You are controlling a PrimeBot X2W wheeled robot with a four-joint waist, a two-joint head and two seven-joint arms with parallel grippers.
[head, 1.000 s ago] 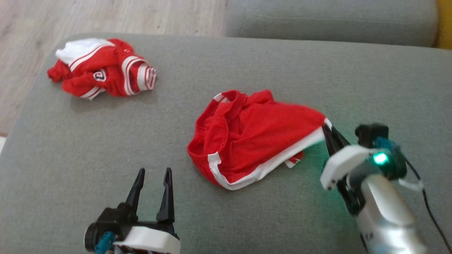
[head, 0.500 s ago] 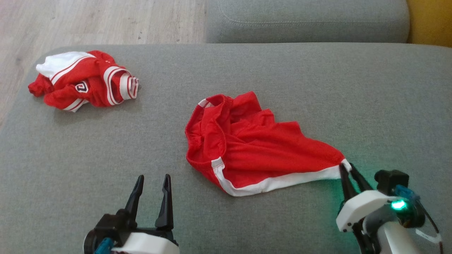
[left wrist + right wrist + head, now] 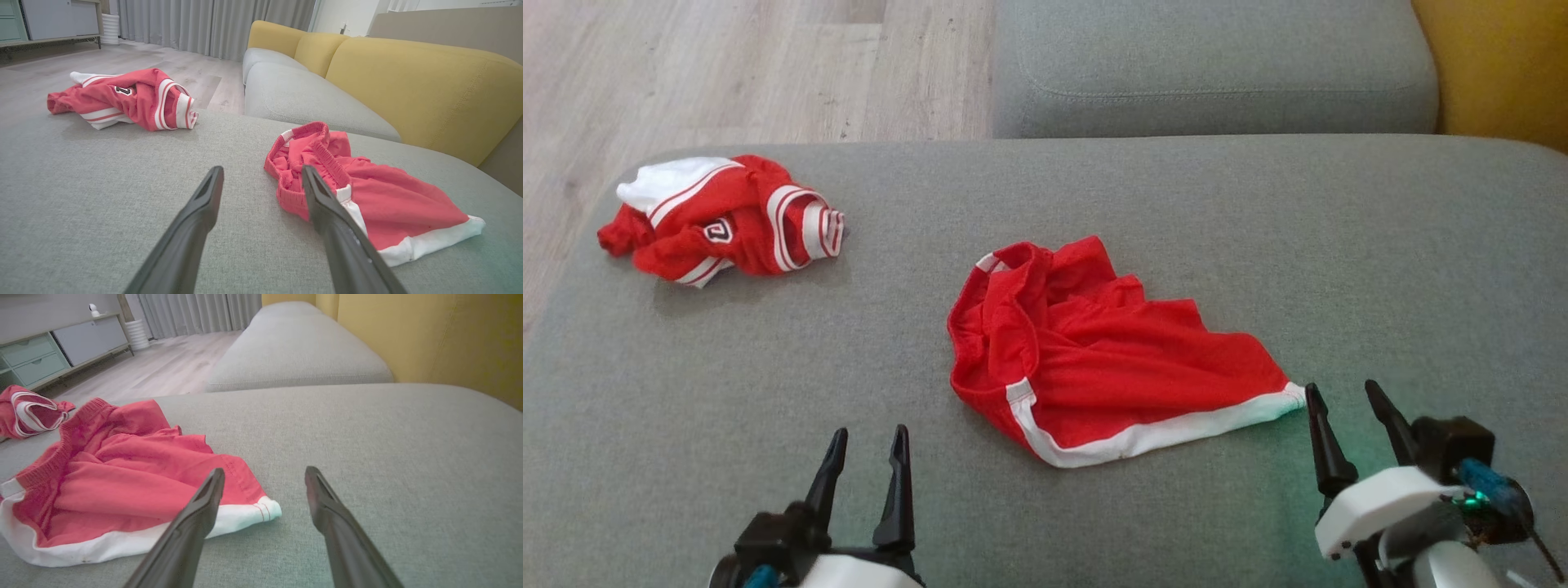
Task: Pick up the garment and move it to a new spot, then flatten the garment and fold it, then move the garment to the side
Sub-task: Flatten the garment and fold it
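Note:
The garment (image 3: pixel 1111 367) is a pair of red shorts with white trim, lying rumpled on the grey sofa seat (image 3: pixel 1094 196), its white hem corner pointing right. My right gripper (image 3: pixel 1343 392) stands open just right of that corner, with nothing between its fingers. In the right wrist view the shorts (image 3: pixel 122 486) lie left of the open fingers (image 3: pixel 204 510), the hem corner near the left fingertip. My left gripper (image 3: pixel 866 441) is open at the front left, clear of the cloth. From the left wrist the shorts (image 3: pixel 367 196) sit behind the right finger (image 3: pixel 327 204).
A second red and white garment (image 3: pixel 719 216) lies bunched at the seat's far left corner, also seen as the bunched jersey (image 3: pixel 122 100). Another grey seat cushion (image 3: pixel 1209 65) lies beyond, with a yellow backrest (image 3: pixel 1494 65) at right and wooden floor (image 3: pixel 727 65) at left.
My right gripper dragged the shorts' hem corner to the right and toward me, spreading the cloth, then opened and let go. The head camera has shifted. The left gripper stayed open.

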